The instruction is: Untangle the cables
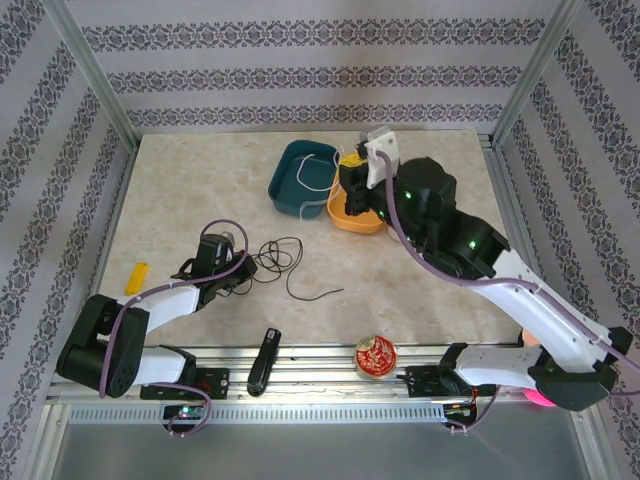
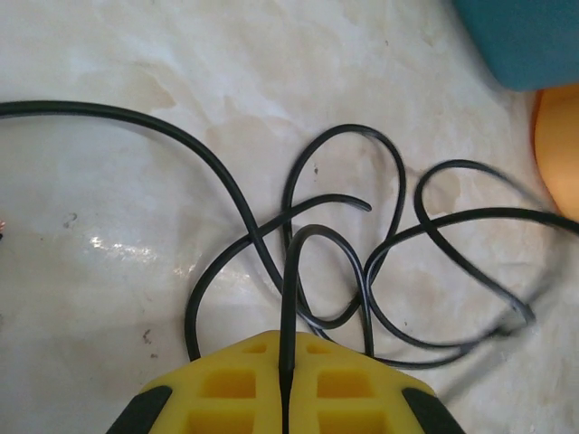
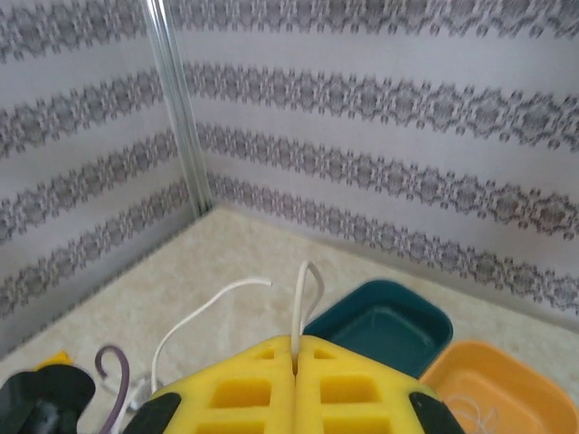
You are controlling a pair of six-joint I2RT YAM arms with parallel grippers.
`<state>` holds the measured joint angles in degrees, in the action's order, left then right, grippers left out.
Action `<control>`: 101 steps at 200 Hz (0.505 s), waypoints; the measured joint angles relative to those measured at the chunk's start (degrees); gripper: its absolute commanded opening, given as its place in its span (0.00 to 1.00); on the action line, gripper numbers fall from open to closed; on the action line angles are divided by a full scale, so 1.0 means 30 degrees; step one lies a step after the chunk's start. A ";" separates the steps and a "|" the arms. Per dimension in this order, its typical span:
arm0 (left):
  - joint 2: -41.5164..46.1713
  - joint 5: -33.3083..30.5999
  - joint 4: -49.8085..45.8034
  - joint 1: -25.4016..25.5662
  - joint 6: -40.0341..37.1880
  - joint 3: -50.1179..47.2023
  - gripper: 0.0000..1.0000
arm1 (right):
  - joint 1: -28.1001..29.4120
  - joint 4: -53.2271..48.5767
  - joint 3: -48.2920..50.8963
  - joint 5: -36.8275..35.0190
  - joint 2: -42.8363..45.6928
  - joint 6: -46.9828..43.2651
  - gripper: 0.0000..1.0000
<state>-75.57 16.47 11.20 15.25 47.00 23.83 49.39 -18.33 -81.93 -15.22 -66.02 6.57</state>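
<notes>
- Black cable (image 2: 289, 298): a thin strand lying on the table (image 1: 180, 190), left of centre, in several loops that cross one another. My left gripper (image 2: 288, 353) is clenched on one strand, low over the surface.
- White cable (image 3: 298, 303): my right gripper (image 3: 297, 348) is clamped on it and held up at the far side, above the teal tray (image 1: 283, 188) and orange bowl (image 1: 350, 222). A short bend and a longer free end curve out past the fingertips.
- From above, the held white cable hangs in the air over the tray.
- Risk, black cable: the loops overlap close to the pinch. I judge that a straight pull toward the near left would draw the crossings tight into a knot instead of opening them.
- Risk, slip: both strands are very thin against the wide yellow pads, so a quick tug could let either slide out and fall back into a heap.
- Risk, white cable: if the hanging part catches the tray rim, lifting further could drag or tip the tray, or nudge the bowl just beside it.
- Risk, arms: moving the cables toward each other could lay white over black and make a new tangle.
</notes>
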 measured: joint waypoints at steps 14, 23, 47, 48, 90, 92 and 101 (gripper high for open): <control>-0.0044 0.0000 0.0102 0.0000 0.0007 0.0000 0.00 | 0.0007 0.1596 0.1377 -0.0335 0.0648 -0.0131 0.00; -0.0051 0.0000 0.0138 0.0000 0.0007 0.0000 0.00 | 0.0007 0.2353 0.2040 -0.0619 0.0787 -0.0182 0.00; -0.0051 0.0007 0.0277 0.0000 0.0015 0.0000 0.00 | 0.0007 0.3075 0.2951 -0.1275 0.0262 -0.0197 0.00; -0.0051 0.0007 0.0284 0.0000 0.0015 0.0000 0.00 | 0.0007 0.3075 0.2958 -0.1297 0.0233 -0.0204 0.00; -0.0051 0.0015 0.0291 0.0000 0.0029 0.0000 0.00 | -0.0051 0.2637 0.2769 -0.2608 -0.1428 -0.0262 0.00; -0.0051 0.0007 0.0291 0.0000 0.0036 0.0000 0.00 | -0.0051 0.2594 0.2732 -0.2652 -0.1479 -0.0262 0.00; -0.0051 0.0007 0.0299 0.0000 0.0080 0.0000 0.00 | -0.0204 0.2331 0.2586 -0.2710 -0.1690 -0.0204 0.00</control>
<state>-75.72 16.49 12.10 15.25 47.24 23.83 48.77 -11.33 -74.17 -23.35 -71.09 5.96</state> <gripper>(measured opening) 0.060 0.041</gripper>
